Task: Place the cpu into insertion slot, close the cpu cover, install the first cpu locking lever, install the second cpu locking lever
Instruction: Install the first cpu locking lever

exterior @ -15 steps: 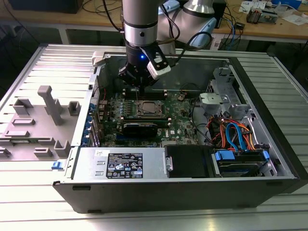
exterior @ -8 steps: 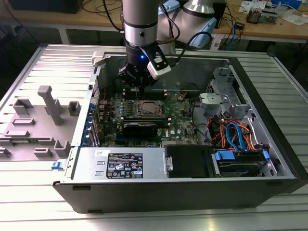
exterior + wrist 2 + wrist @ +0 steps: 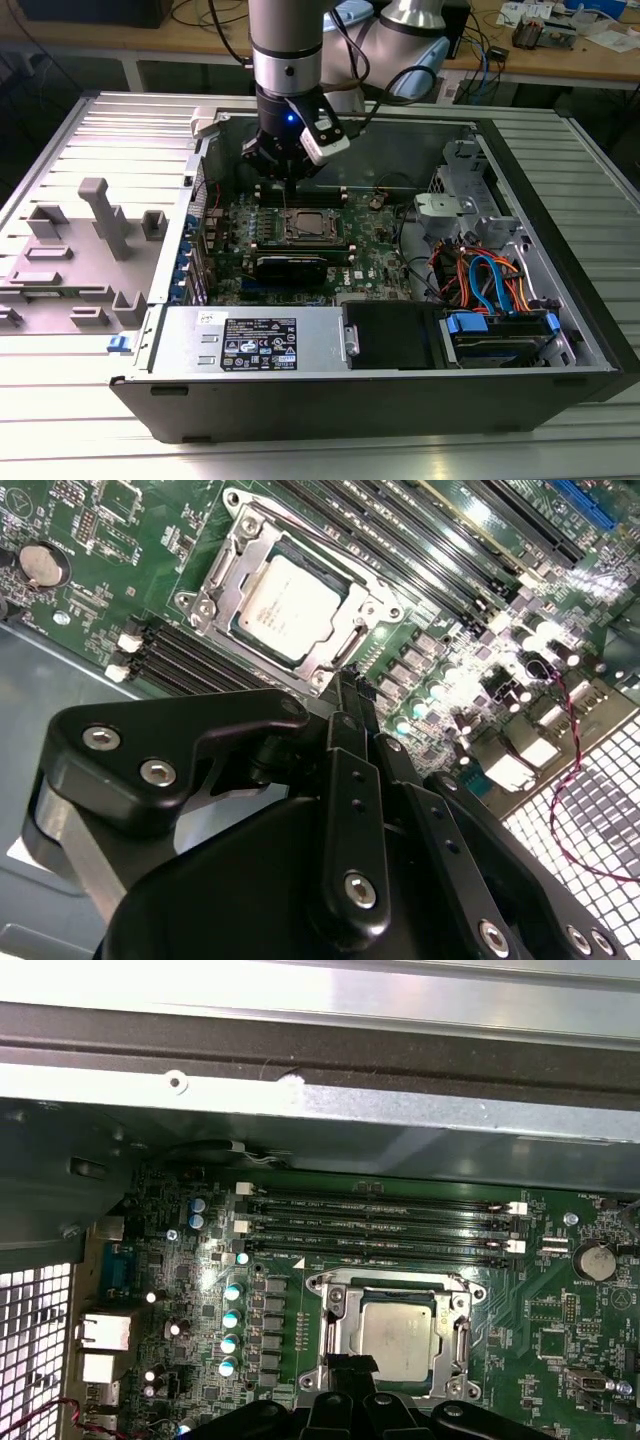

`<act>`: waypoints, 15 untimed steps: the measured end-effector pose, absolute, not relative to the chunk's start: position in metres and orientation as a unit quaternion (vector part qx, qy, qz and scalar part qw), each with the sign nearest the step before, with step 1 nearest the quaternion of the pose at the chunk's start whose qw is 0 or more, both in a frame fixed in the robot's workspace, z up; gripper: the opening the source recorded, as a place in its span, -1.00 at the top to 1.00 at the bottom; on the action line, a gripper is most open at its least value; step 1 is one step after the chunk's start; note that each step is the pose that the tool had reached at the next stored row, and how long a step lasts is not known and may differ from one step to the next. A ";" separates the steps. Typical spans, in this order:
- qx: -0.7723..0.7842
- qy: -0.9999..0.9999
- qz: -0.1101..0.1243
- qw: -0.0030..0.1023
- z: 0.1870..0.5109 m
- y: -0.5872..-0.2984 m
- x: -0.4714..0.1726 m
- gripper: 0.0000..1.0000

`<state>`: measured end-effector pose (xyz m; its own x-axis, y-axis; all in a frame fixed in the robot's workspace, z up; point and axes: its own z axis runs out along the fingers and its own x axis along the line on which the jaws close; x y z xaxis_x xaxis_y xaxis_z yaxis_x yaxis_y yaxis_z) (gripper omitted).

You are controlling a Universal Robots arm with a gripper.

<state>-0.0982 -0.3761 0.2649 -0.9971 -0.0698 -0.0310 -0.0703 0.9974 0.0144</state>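
1. Grey slatted bench (image 3: 90, 130); open computer case (image 3: 400, 400) on it.
2. cpu (image 3: 288, 608) seated in insertion slot (image 3: 244, 632), cpu cover (image 3: 235, 565) down around it.
3. My claw (image 3: 345, 688) clenched, empty, near the cover's edge.

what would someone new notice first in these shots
The black gripper hangs low over the green motherboard, its tip right at the edge of the socket. There the silver cpu sits with the cpu cover lying flat around it. In the exterior view the open computer case stands out, with blue and orange cables on that view's right.
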 end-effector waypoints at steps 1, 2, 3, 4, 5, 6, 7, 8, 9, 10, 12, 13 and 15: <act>-0.035 0.999 0.008 0.015 0.265 -0.376 -0.100 0.79; -0.035 0.999 0.008 0.015 0.265 -0.376 -0.100 0.79; -0.035 0.999 0.008 0.015 0.265 -0.376 -0.100 0.79; -0.035 0.999 0.008 0.015 0.265 -0.376 -0.101 0.79; -0.035 0.999 0.008 0.015 0.265 -0.376 -0.101 0.79; -0.035 0.999 0.008 0.015 0.265 -0.376 -0.101 0.79; -0.035 0.999 0.008 0.015 0.265 -0.376 -0.101 0.79; -0.035 0.999 0.008 0.015 0.265 -0.376 -0.101 0.79; -0.035 0.999 0.008 0.015 0.265 -0.376 -0.101 0.79; -0.035 0.999 0.008 0.015 0.265 -0.376 -0.101 0.79; -0.035 0.999 0.008 0.015 0.265 -0.376 -0.101 0.79; -0.035 0.999 0.008 0.015 0.265 -0.376 -0.101 0.79; -0.035 0.999 0.008 0.015 0.265 -0.376 -0.102 0.79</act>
